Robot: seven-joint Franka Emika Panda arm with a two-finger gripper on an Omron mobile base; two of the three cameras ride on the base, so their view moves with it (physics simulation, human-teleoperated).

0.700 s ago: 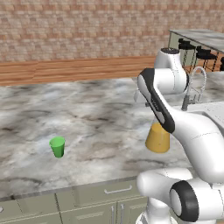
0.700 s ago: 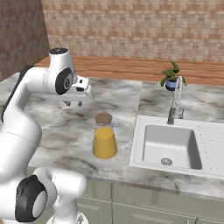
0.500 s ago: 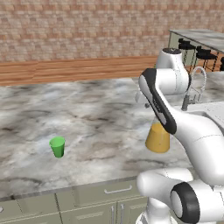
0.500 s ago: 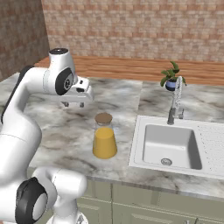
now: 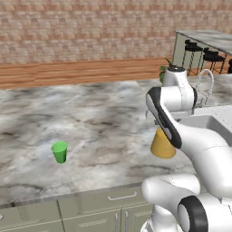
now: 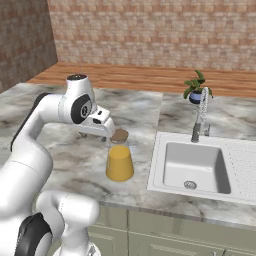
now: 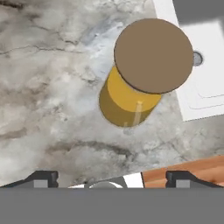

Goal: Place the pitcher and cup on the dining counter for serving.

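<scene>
In the left base view we see the cup (image 5: 59, 152) standing upright on the marbled tabletop (image 5: 90, 118), well to the left, its mouth facing up; we cannot tell whether anything is in it. The pitcher (image 5: 162, 144) stands upright far to its right, just beside the sink (image 5: 213, 124), partly hidden by the arm. At far right stands the dining counter (image 5: 208, 38) with black stools (image 5: 201, 56) under it.

In the right base view we find the pitcher (image 6: 119, 161) upright, wide base down, tan top up, its long axis vertical, near the tabletop's front edge and left of the sink (image 6: 197, 167). The gripper (image 6: 111, 138) hangs just above and to the left of the pitcher's top. A small potted plant (image 6: 196, 90) sits behind the faucet (image 6: 200, 117).

In the hand view we look down on the pitcher (image 7: 131, 98); its flat tan top hides the inside. Our jaws stand wide apart, holding nothing, the fingertips (image 7: 41, 178) at the bottom edge.
</scene>
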